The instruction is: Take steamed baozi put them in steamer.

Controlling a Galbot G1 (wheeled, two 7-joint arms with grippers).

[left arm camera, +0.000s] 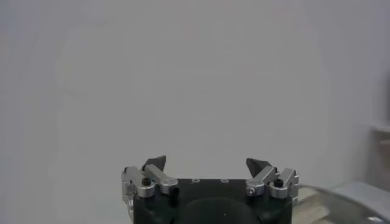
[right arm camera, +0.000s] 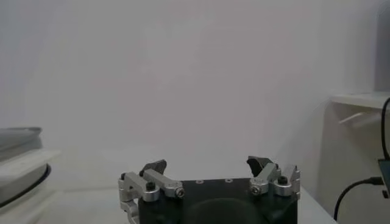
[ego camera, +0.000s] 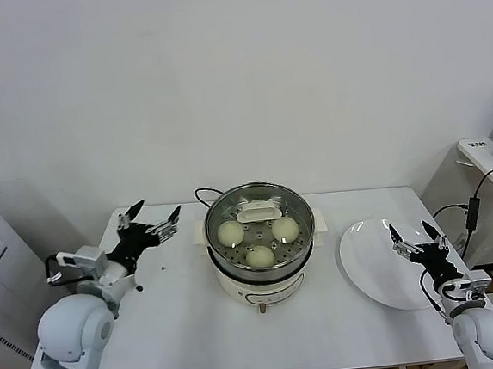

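Holding three baozi (ego camera: 260, 255): steamer (ego camera: 305, 207); plate (ego camera: 365, 260) bare; both grippers spread apart.

A plain white wall (ego camera: 237, 73) backs the white table (ego camera: 181, 328) — a grey cabinet (ego camera: 0, 284) stands left.

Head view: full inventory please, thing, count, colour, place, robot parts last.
buns: three in view, cream-white, inside the steamer basket
steamer: one, shiny steel basket on a white base, middle of the table
white oblong piece: one, white, in the basket at its back
cord: one, black, behind the steamer to its left
plate: one, white, no buns on it, right of the steamer
table: one, white, under everything
side table: one, white, far right edge
left gripper: one, black and silver, fingers open, above the table's left end, holding nothing
right gripper: one, black and silver, fingers open, over the plate's right part, holding nothing
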